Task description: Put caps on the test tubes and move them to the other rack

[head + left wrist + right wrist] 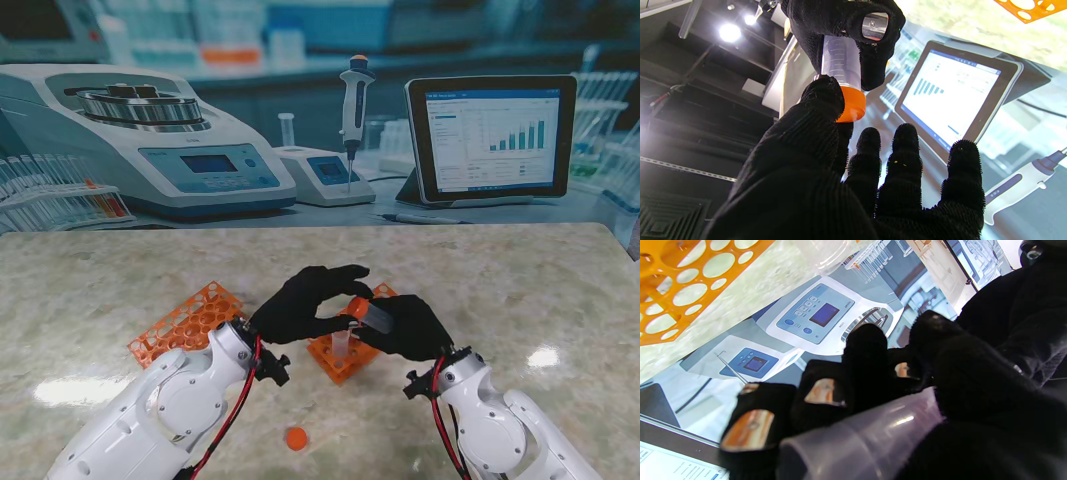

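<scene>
Our left hand (pixel 826 160) has its thumb and forefinger at the orange cap (pixel 851 108), the other fingers spread free. Our right hand (pixel 405 328) is wrapped around the clear test tube (pixel 841 61), lifted over the small orange rack (pixel 340 355). Only the left wrist view shows the cap seated on the tube's mouth and the graduation marks. A loose cap (pixel 296 438) lies nearer to us on the marble table (pixel 520 290), a second rack (pixel 185 322) to the left.

Marble-patterned table top (pixel 520 270), printed lab backdrop (pixel 300 60) behind it, dark ceiling with bright spotlights (pixel 729 32)
</scene>
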Controlling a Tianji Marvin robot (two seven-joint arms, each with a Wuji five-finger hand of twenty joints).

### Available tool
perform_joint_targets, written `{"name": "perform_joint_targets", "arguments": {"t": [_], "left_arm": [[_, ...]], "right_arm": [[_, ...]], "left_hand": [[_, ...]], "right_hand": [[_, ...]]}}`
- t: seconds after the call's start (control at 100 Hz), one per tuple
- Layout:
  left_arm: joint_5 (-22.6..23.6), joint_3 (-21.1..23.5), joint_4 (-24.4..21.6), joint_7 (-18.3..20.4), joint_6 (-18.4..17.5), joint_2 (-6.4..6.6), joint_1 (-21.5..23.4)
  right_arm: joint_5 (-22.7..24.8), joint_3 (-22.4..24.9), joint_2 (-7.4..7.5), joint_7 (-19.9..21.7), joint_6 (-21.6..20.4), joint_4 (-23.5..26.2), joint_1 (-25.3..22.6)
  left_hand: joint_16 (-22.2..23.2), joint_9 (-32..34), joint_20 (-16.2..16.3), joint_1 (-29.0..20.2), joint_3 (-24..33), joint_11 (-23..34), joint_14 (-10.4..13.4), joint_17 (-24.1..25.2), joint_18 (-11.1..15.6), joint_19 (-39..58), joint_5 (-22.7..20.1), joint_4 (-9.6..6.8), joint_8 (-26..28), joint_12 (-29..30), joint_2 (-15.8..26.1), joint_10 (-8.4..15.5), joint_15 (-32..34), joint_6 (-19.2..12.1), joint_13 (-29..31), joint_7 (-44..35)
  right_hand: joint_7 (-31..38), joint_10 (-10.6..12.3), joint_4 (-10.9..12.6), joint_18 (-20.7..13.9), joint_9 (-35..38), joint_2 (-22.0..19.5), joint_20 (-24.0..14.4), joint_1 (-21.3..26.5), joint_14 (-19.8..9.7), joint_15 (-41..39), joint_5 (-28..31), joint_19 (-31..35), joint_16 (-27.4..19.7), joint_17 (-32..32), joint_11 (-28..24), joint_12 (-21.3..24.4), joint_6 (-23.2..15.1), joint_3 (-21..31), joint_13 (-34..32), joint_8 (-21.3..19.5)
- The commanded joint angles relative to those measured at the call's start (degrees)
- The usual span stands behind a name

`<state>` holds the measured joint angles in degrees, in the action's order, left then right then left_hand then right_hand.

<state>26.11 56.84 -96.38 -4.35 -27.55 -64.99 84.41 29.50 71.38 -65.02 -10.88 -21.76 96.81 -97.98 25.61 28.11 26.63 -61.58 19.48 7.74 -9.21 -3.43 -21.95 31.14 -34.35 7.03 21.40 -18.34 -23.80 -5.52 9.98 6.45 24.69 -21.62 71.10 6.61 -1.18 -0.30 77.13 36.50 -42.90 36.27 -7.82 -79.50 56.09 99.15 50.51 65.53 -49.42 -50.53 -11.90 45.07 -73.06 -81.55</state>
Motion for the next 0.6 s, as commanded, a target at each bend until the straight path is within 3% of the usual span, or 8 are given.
{"name": "perform_joint_targets", "arguments": {"t": [0.0, 0.19, 0.35, 0.44, 0.59], "left_arm": [[0.26, 0.13, -0.16, 0.56, 0.01, 0.35, 0.35], [-0.07, 0.51, -0.55, 1.77, -0.3, 0.68, 0.77], [-0.3, 1.07, -1.38, 2.57, -1.08, 0.96, 1.59], [-0.33, 1.51, -2.15, 2.85, -1.52, 1.09, 2.24], [-1.41, 2.17, -3.09, 3.12, -1.88, 1.1, 3.06]], "right_arm": [[-0.02, -0.29, -0.29, 0.12, -0.18, 0.6, -0.31], [0.02, -0.3, -0.28, 0.13, -0.17, 0.61, -0.31], [0.03, -0.29, -0.27, 0.17, -0.19, 0.58, -0.31], [0.05, -0.28, -0.27, 0.18, -0.22, 0.58, -0.32], [0.02, -0.35, -0.26, 0.22, -0.25, 0.55, -0.28]], "left_hand": [[-1.01, -1.14, -1.92, -9.51, 12.07, -1.39, 1.44, 1.19, 0.44, -0.83, -2.34, -4.05, 0.03, 1.48, 2.87, 1.15, -1.32, -12.55, -1.7, -3.26], [-1.49, -1.6, -2.08, -9.42, 11.34, -1.4, 0.88, 1.65, 0.57, -1.63, -0.27, -4.09, -0.06, 1.84, 3.02, 2.61, -1.75, -18.32, -2.25, -4.53], [-1.72, -1.57, -2.0, -9.33, 10.44, -1.26, 0.76, 1.81, 0.62, -2.05, -1.11, -4.04, -0.53, 2.11, 3.23, 3.21, -1.94, -20.87, -2.45, -5.94], [-1.82, -1.73, -1.79, -8.48, 7.25, -1.23, 0.65, 1.82, 0.65, -2.55, -0.85, -4.38, -2.13, 2.37, 4.45, 3.02, -2.04, -19.73, -2.58, -5.17], [-1.82, -2.56, -1.14, -5.24, -3.3, -1.6, 0.85, 2.01, 0.65, -3.5, 0.67, -5.7, -5.43, 2.29, 8.62, 1.99, -2.26, -11.86, -3.34, -0.19]], "right_hand": [[3.01, -3.43, -0.11, -2.72, 0.66, -0.96, -0.08, 2.32, -8.59, -6.71, 1.65, 6.21, 1.85, 1.79, -0.23, 0.24, -4.76, -0.03, -3.01, -1.59], [3.01, -3.41, -0.13, -2.72, 0.67, -0.99, -0.08, 2.3, -8.54, -6.69, 1.66, 6.21, 1.84, 1.79, -0.22, 0.25, -4.76, -0.06, -3.01, -1.59], [3.01, -3.42, -0.13, -2.65, 0.68, -1.02, -0.05, 2.36, -8.54, -6.69, 1.66, 6.14, 1.84, 1.77, -0.23, 0.24, -4.76, -0.09, -3.01, -1.59], [3.01, -3.44, -0.12, -2.62, 0.66, -1.01, -0.05, 2.34, -8.54, -6.69, 1.66, 6.14, 1.84, 1.77, -0.23, 0.24, -4.76, -0.09, -3.01, -1.59], [3.01, -3.34, -0.12, -2.61, 0.69, -1.04, -0.05, 2.33, -8.54, -6.7, 1.66, 6.14, 1.84, 1.77, -0.25, 0.23, -4.76, -0.07, -3.01, -1.6]]}}
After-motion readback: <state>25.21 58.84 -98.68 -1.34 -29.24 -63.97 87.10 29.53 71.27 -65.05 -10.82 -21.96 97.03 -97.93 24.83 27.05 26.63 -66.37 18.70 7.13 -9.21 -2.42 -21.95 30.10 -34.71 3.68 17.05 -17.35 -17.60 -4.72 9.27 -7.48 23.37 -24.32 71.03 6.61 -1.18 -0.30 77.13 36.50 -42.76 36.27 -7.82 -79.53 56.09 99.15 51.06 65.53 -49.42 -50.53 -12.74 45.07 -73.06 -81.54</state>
